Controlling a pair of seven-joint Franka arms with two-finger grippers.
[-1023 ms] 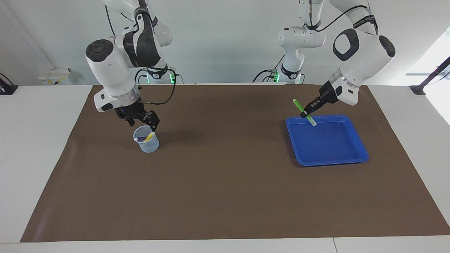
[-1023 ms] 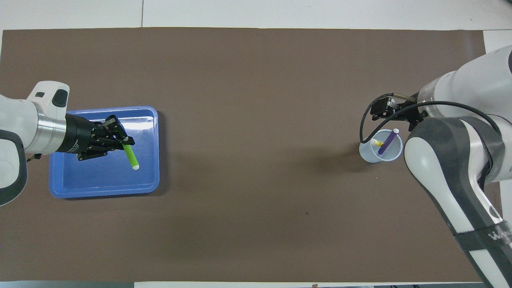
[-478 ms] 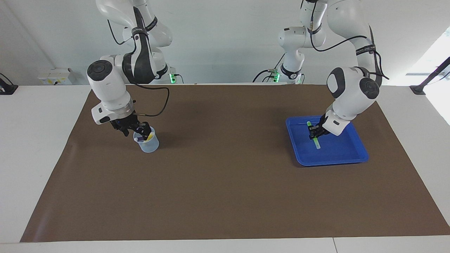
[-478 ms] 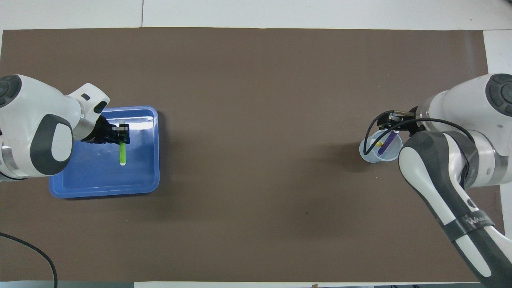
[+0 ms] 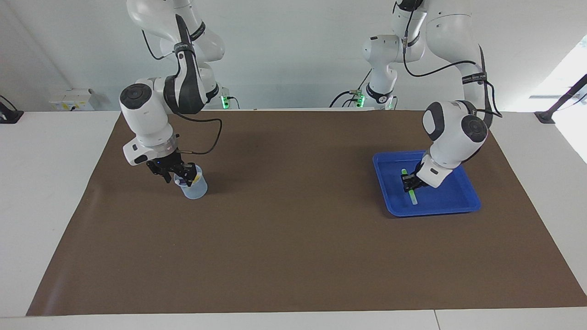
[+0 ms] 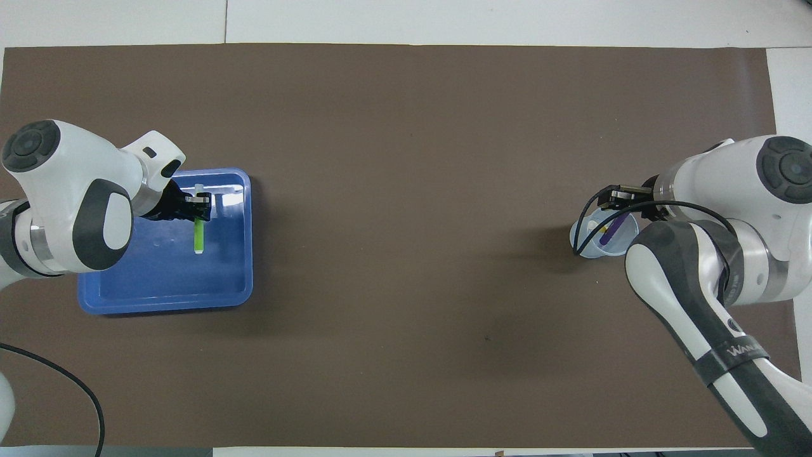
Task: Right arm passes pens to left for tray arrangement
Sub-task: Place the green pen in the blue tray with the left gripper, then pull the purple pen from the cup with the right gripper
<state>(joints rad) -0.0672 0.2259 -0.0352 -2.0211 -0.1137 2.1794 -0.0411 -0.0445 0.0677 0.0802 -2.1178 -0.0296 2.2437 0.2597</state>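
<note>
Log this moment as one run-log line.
left end effector: shut on green pen, low in blue tray | right end effector: at cup with purple pen and yellow pen | placed: none

The tray point(image 5: 467, 200) sits at the left arm's end of the mat point(image 5: 293, 256), one pen point(image 5: 411, 189) lying in it (pointing toward 6 o'clock in the overhead view); the cup point(image 5: 195, 189) with two pens point(image 6: 610, 230) sits at the right arm's end.
</note>
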